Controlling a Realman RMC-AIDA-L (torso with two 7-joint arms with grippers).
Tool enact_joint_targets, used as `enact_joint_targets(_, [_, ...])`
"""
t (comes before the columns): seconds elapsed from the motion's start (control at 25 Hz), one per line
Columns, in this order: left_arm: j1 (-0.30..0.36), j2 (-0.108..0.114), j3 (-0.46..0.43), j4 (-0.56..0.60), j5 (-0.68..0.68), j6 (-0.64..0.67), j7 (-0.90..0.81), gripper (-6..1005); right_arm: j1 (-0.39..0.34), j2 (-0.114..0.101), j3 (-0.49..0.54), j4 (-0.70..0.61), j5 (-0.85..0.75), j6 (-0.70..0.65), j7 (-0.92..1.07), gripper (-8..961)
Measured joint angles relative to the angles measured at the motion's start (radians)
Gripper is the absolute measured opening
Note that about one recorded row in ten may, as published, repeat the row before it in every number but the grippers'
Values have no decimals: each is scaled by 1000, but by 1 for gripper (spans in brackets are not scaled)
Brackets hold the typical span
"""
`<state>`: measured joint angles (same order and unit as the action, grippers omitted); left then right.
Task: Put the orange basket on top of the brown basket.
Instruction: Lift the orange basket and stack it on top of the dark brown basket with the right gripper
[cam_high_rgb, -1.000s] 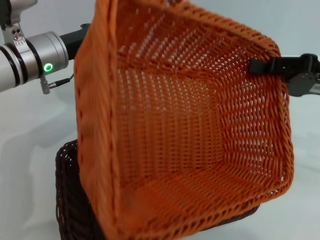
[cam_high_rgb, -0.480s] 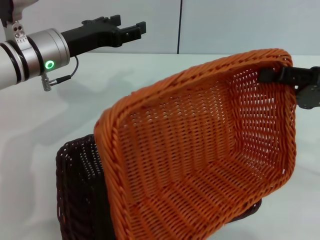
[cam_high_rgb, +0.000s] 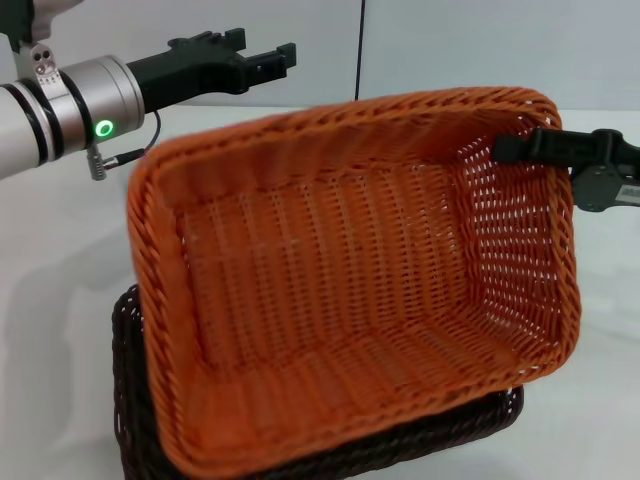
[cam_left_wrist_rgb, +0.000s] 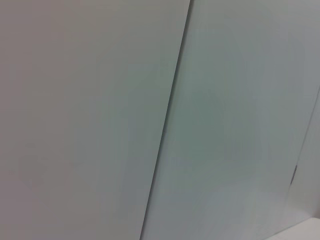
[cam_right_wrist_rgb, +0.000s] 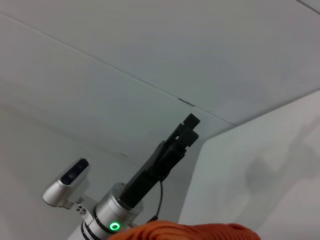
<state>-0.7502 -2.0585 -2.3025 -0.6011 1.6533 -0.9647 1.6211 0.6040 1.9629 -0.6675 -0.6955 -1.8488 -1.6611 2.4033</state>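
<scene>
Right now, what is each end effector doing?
Left end effector: open, empty, raised.
Right end effector: shut on the orange basket rim.

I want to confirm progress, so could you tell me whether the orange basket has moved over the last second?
Yes. Held by the right gripper, the orange basket has tipped down from near upright, flattening toward the brown basket beneath it.

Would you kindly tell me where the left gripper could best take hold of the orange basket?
On the braided rim of the short left wall of the orange basket, coming from the left. That edge is free, opposite the right gripper on the right rim. The left gripper is up behind it, holding nothing.
</scene>
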Motion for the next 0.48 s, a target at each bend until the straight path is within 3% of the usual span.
enact_joint_targets(0.12, [-1,0,0,2,0,1,0,844,13,-14,-6,12,-13,-8,4,610])
enact_joint_targets(0.28, [-9,0,-1,14,0,14,12,844,37,-71,-13,76,-23,-67,28,668])
enact_joint_targets(0.32, [-9,0,-1,14,0,14,12,844,41,-98,-14,91,-29,-95,40,700])
enact_joint_targets(0.48, [-15,0,-1,19,0,23,19,844,38,-125,-15,90,-35,-121,51,797])
